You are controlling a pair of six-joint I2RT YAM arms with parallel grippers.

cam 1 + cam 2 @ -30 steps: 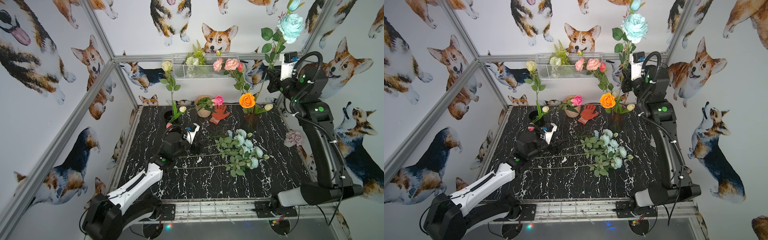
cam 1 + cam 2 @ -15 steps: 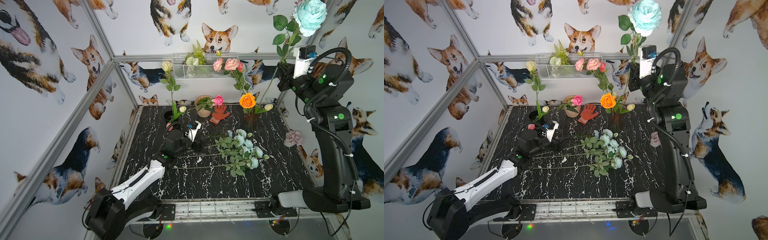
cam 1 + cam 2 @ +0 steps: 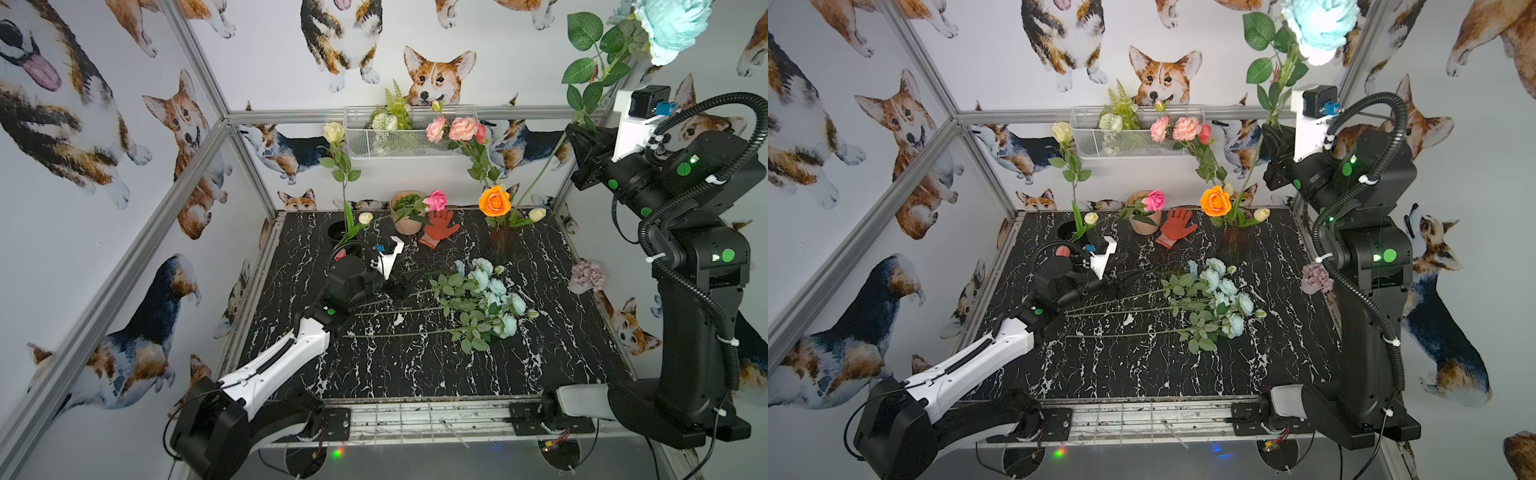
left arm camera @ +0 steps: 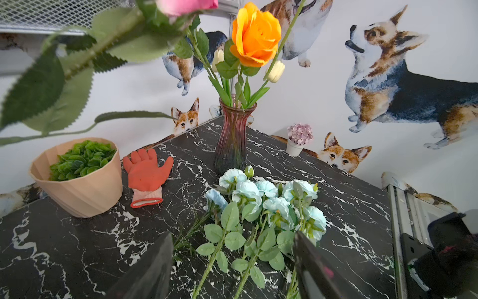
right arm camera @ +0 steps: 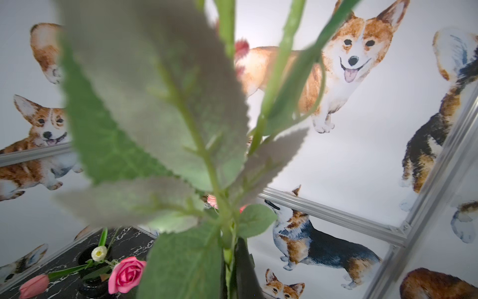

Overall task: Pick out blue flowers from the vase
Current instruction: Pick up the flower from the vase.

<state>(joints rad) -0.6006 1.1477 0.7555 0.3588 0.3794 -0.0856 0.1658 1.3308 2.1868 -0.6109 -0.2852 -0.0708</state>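
Step in hand: extraction. My right gripper [image 3: 577, 134] is clamped on the stem of one blue flower [image 3: 673, 25], held high. The stem's lower end reaches the vase [image 3: 500, 245] mouth, and I cannot tell if it is clear.

Next move, I judge: lift clear, then lower it to the table [image 3: 415, 374].

The left gripper [image 4: 231, 240] has its fingers wide and empty, over four blue sprays [image 3: 490, 299] lying on the table.

In the vase: one orange rose [image 3: 493, 200], two cream buds [image 3: 537, 214], one pink spray [image 3: 457, 129].

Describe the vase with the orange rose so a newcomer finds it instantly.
Start at the black marbled table and look to its back edge, right of the middle. There, just right of the red glove, stands the vase, upright. It alone is ribbed, dark reddish glass and holds the orange rose; the tan pot nearby is squat and opaque.
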